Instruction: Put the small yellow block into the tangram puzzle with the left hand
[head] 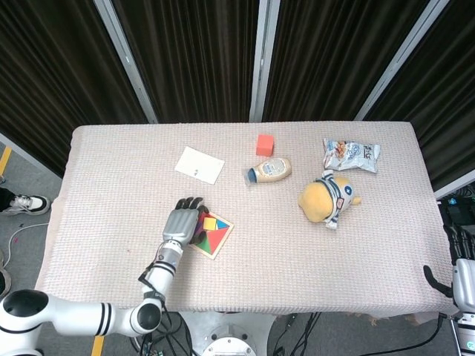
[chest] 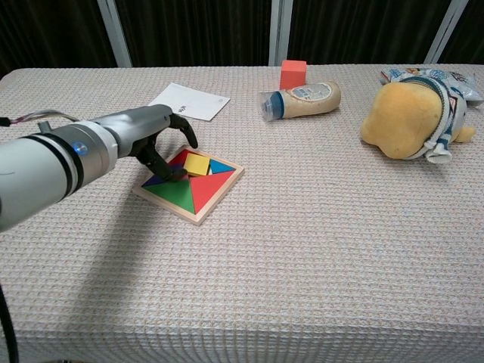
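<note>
A robot test lab — black curtains on metal rails, cloth-covered table, cables on the floor.

From my place at the table, bare woven tablecloth lies open across the near side and centre. My left hand crowds the left edge of the square wooden tangram puzzle. Farther back, a white paper card, a lying mayonnaise bottle and a red cube stand in the way, well apart from the puzzle.
</note>
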Robot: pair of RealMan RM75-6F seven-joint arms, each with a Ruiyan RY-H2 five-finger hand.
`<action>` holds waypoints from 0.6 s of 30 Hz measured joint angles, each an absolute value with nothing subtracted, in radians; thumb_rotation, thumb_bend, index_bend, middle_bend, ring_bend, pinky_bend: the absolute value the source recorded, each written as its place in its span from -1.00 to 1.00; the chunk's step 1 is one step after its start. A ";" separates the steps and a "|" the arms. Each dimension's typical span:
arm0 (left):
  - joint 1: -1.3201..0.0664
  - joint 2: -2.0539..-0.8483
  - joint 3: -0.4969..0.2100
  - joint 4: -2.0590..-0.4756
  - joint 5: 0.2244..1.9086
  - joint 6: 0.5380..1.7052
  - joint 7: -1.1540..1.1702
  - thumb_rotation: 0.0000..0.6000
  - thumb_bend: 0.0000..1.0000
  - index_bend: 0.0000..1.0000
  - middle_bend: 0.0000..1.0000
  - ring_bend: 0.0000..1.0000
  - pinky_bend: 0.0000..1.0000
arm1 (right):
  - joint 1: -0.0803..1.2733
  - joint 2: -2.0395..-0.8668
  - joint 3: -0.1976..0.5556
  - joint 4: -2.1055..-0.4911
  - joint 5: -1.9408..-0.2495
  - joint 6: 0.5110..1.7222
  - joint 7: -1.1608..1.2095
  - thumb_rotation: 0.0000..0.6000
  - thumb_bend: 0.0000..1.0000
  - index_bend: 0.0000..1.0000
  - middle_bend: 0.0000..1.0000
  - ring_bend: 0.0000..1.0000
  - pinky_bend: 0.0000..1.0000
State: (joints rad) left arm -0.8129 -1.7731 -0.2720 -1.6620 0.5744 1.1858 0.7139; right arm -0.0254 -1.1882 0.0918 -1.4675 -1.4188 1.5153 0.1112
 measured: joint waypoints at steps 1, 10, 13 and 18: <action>-0.812 -1.768 -0.271 -1.665 0.572 1.180 0.712 1.00 -0.25 -0.42 -0.90 -1.00 -1.00 | -0.025 -1.188 0.092 -1.467 -1.418 1.515 0.111 1.00 -0.57 -1.00 -1.00 -1.00 -1.00; -0.816 -1.748 -0.256 -1.685 0.558 1.155 0.699 1.00 -0.25 -0.32 -0.91 -1.00 -1.00 | -0.025 -1.189 0.093 -1.466 -1.415 1.512 0.111 1.00 -0.57 -1.00 -1.00 -1.00 -1.00; -0.820 -1.748 -0.252 -1.690 0.562 1.156 0.695 1.00 -0.25 -0.31 -0.91 -1.00 -1.00 | -0.024 -1.190 0.093 -1.465 -1.413 1.509 0.112 1.00 -0.57 -1.00 -1.00 -1.00 -1.00; -0.825 -1.750 -0.254 -1.690 0.564 1.166 0.691 1.00 -0.25 -0.33 -0.91 -1.00 -1.00 | -0.025 -1.190 0.095 -1.462 -1.413 1.511 0.116 1.00 -0.57 -1.00 -1.00 -1.00 -1.00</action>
State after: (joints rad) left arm -0.8252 -1.7504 -0.2536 -1.6895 0.5636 1.1659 0.6909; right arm -0.0251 -1.1902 0.0945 -1.4619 -1.4129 1.5113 0.1162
